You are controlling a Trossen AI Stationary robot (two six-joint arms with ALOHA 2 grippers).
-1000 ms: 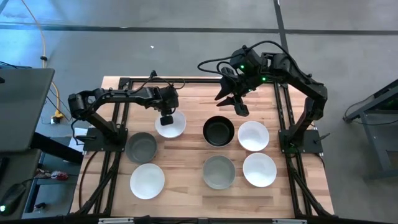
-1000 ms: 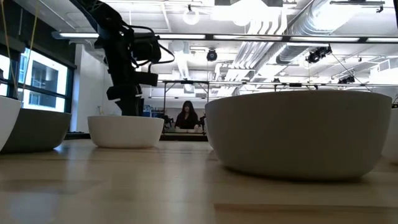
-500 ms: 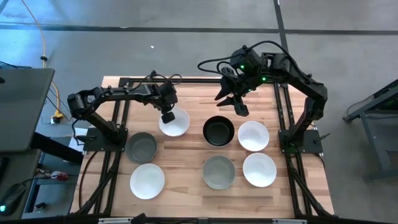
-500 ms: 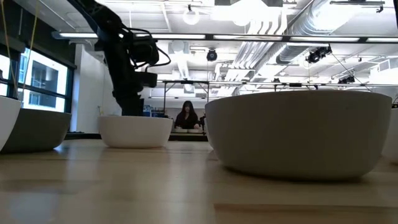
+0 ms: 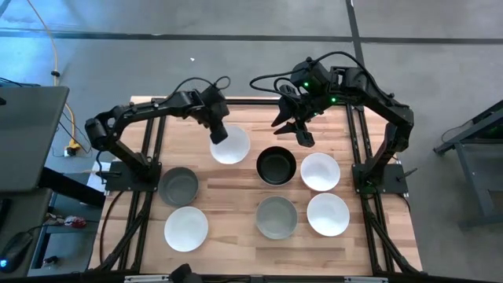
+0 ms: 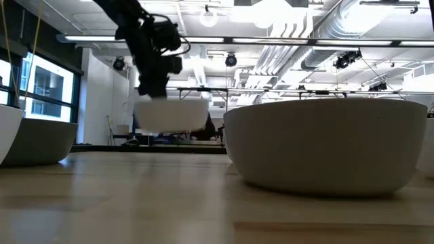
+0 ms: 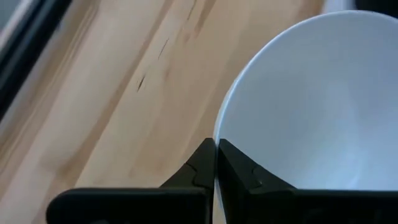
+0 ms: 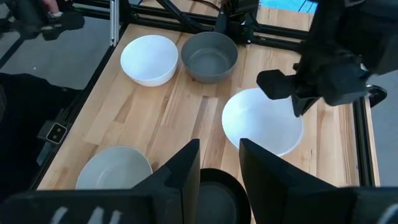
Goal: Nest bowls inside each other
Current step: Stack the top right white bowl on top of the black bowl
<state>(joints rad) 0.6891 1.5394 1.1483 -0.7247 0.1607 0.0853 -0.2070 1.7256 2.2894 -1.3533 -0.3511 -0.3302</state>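
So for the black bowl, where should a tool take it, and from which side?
Probably by the rim, from above. The black bowl sits upright and open, its wall thin enough to pinch with one finger inside. The far edge looks freest: white bowls crowd one side, and the right tool hovers there, open.

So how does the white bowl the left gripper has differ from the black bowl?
The white bowl is glossy white; the black bowl is dark inside and out. The white bowl is pinched at its rim by the left gripper and is off the wood in the low view; the black bowl sits free on the table. Both are round, upright and similar in size.
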